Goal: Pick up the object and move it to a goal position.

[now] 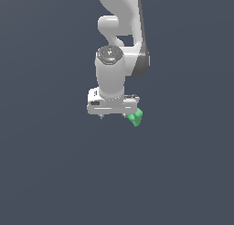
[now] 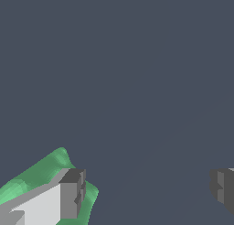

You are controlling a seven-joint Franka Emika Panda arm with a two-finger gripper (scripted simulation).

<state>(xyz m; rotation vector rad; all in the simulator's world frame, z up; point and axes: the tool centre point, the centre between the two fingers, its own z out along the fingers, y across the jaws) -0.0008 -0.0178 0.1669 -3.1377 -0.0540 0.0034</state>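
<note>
While your claw (image 2: 146,192) hung above the grey desk (image 1: 50,174), the pick had not yet been made, as far as you could judge. Green object (image 1: 135,117) sat at the exterior view's right end of the claw, peeking out below it. Wrist view: fingers spread wide apart, nothing between them. One fingertip (image 2: 73,194) overlapped the object (image 2: 41,176), seemingly over or beside it; contact could not be told. Left for you: centre, close, lift, carry. No goal marker showed.
</note>
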